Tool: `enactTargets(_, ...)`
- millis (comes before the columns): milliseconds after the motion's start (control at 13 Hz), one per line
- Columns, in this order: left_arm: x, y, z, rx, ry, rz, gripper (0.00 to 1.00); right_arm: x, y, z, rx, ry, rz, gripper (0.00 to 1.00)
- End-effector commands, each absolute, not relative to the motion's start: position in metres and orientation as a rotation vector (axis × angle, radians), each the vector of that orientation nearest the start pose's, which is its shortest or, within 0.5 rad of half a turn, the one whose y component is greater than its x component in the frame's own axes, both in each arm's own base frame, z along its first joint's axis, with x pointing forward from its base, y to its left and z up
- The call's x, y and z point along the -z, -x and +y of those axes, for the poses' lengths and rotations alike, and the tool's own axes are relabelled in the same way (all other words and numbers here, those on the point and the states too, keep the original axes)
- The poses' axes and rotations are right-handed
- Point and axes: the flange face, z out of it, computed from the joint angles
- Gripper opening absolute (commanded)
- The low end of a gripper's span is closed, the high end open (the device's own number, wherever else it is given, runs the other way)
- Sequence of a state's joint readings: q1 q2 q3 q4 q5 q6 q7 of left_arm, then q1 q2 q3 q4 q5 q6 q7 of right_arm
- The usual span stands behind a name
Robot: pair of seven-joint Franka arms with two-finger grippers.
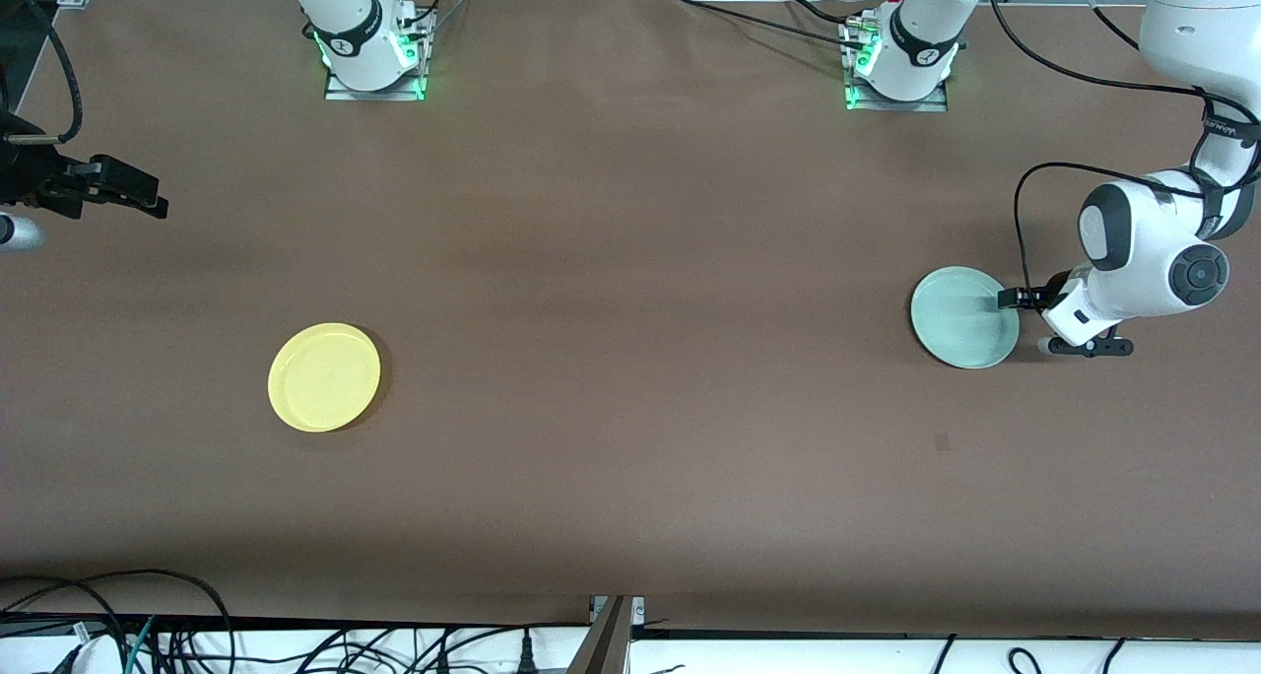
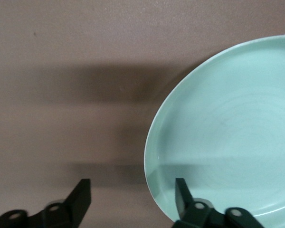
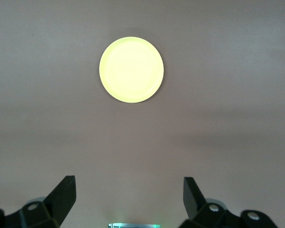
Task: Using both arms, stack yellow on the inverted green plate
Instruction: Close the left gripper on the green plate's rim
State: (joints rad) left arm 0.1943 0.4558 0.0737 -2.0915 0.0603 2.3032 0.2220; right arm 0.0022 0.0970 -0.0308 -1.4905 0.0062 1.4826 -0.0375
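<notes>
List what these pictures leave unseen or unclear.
- Green plate: cut off by the left wrist view's edges; its underside is hidden.
- Left claw: in the front view, contact with the plate's rim is too small to judge.
- Right claw: its arm leaves the front view's edge.

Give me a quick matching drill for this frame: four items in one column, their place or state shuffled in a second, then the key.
Items
1. yellow plate
2. green plate
3. left claw
4. right claw

States
A. open, straddling a plate's rim
B. rim up, toward the left arm's end of the table
C. open, high above the table, waiting
D. alone toward the right arm's end of the table

Pairs: 1-D, 2-B, 3-A, 4-C
</notes>
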Motion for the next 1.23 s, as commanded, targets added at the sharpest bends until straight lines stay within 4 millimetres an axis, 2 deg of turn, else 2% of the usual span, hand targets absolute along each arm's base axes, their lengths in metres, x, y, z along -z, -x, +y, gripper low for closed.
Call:
enactTargets(0,-0.1887,-0.5358,0.1497,-0.396,3.126,0.006,0.65,-0.6039,-0.5735,-0.0177,-0.164,3.115,-0.004,1.00)
enactTargets(154,-0.1856,-0.5365,0.1481,-0.401,3.126,0.011,0.55,-0.6032,-0.5734,-0.0177,-0.166,3.115,-0.006,1.00)
enactTargets(385,-0.1861,-0.5371,0.1483,-0.398,3.125,0.011,0.48,-0.6032,-0.5735,-0.0169,-0.166,3.115,-0.011,1.00)
enactTargets(1154,-0.1832,-0.5384,0.1421,-0.403,3.133,0.004,0.43,-0.6029,-0.5748,-0.0143,-0.157,3.116,-0.013,1.00)
